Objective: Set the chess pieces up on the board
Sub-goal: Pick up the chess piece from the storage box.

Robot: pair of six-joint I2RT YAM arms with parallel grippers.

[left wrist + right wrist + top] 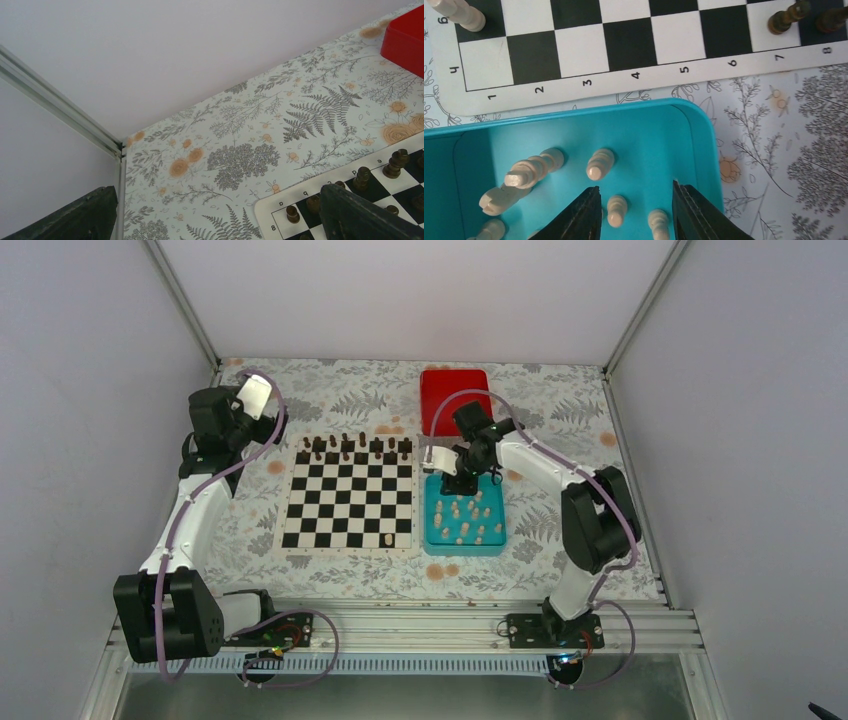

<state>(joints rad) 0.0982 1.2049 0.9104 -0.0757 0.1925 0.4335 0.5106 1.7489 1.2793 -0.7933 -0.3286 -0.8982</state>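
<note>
A white-walled enclosure holds a bench (330, 390) covered in a print of grey ferns and orange flowers. The board (350, 502) lies left of the middle of the bench. Dark brown chessmen (355, 448) fill its two far rows. Only one of the chess pieces (388, 539) stands on the near row. Many more stand or lie in a teal tray (464, 551) just right of the board, so the task looks barely begun.

The right hand (636, 187) hangs low over the tray's far end. Its jaws are part-way apart astride two pale pieces and grip neither, as far as can be seen. The left hand (217, 192), jaws wide and empty, is raised off the board's far left corner. A red box (455, 400) sits beyond the tray.

From overhead the pieces are too small to tell by type. The right wrist view shows only part of the tray.
</note>
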